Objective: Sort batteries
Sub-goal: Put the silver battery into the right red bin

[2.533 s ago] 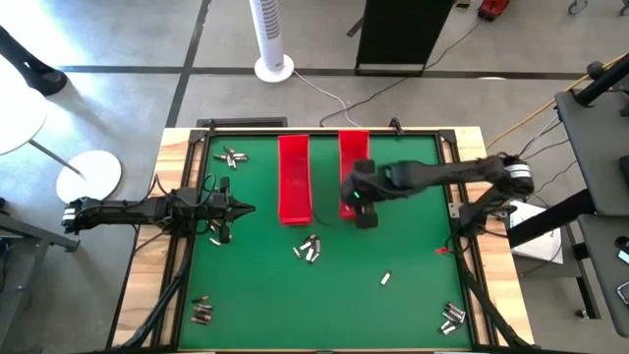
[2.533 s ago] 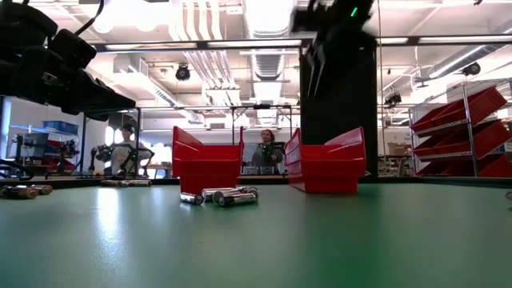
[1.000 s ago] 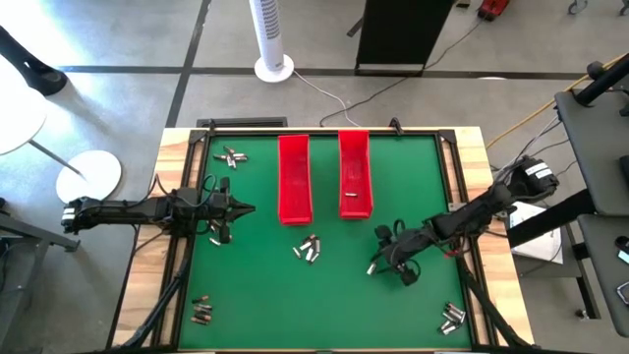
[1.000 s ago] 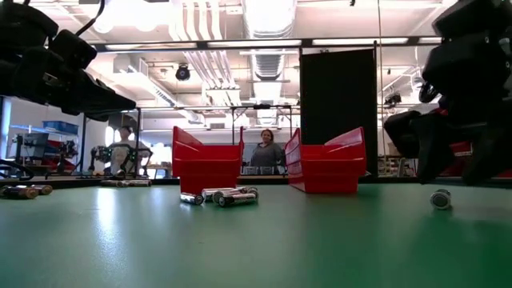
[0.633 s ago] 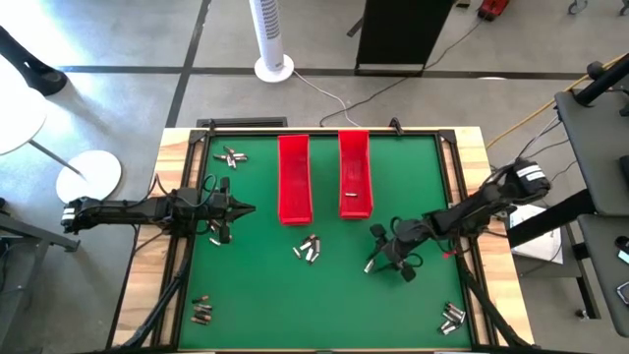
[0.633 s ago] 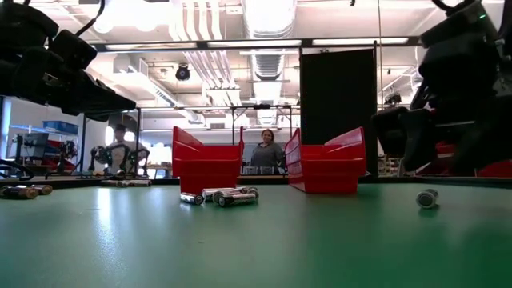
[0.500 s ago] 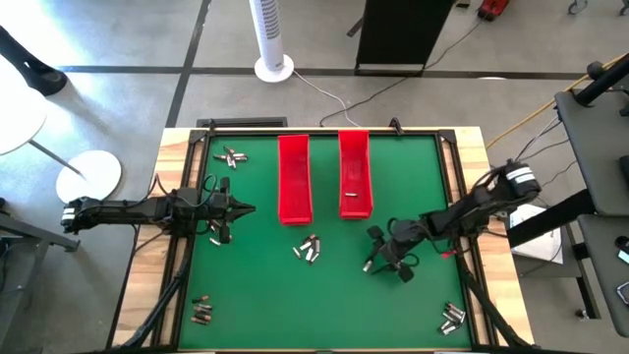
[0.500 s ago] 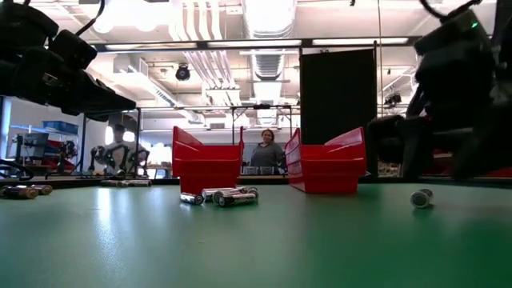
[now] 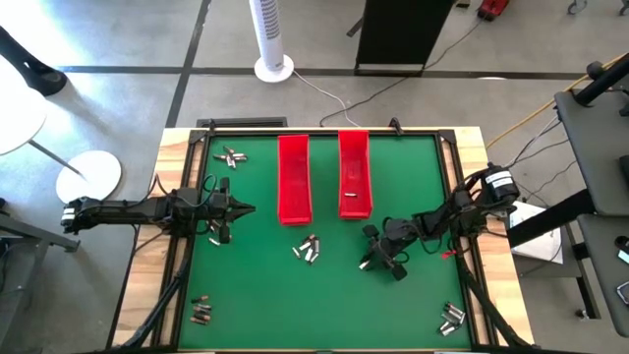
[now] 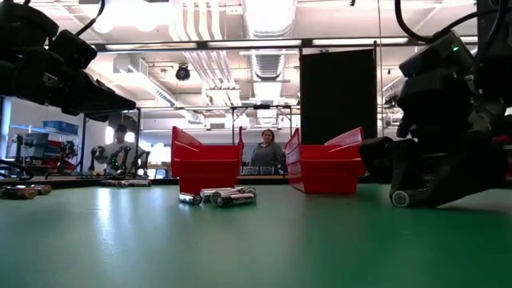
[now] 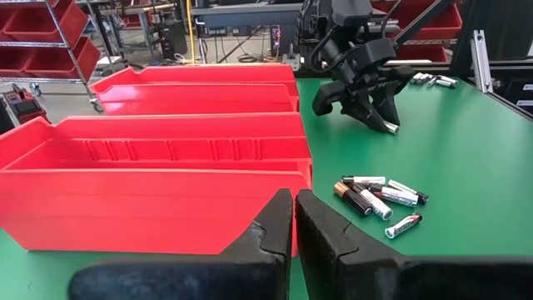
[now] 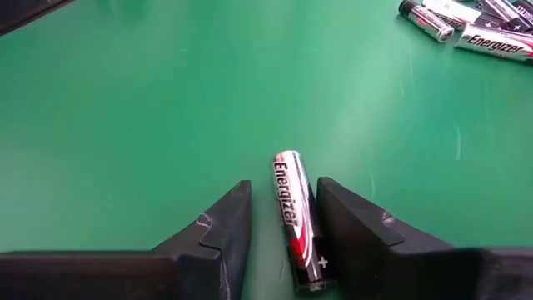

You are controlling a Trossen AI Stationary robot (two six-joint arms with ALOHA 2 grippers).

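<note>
On the smooth green surface [image 9: 324, 295], the right hand [image 12: 283, 218] sits low over a single battery [image 12: 296, 218] — a glossy silver, black and red cylinder lying flat between the two dark, wedge-shaped fingers [image 12: 218, 227]. The jaws stand slightly apart on either side of the cell, close to it, and whether they actually press on it cannot be told. In the high view this hand [image 9: 378, 258] is toward the right of the surface, nearer than the two long red plastic trays [image 9: 294, 179], whose walls are rigid and shiny. A loose cluster of small cylindrical batteries [image 9: 310, 248] lies just before the trays, and other little heaps sit near the corners [image 9: 232, 155] [image 9: 201, 312] [image 9: 452, 317]. The left hand [image 11: 293, 218] — matte black, its blunt fingers clenched together on nothing — hovers at the left edge of the surface, facing the side of the nearer tray [image 11: 150, 187].
</note>
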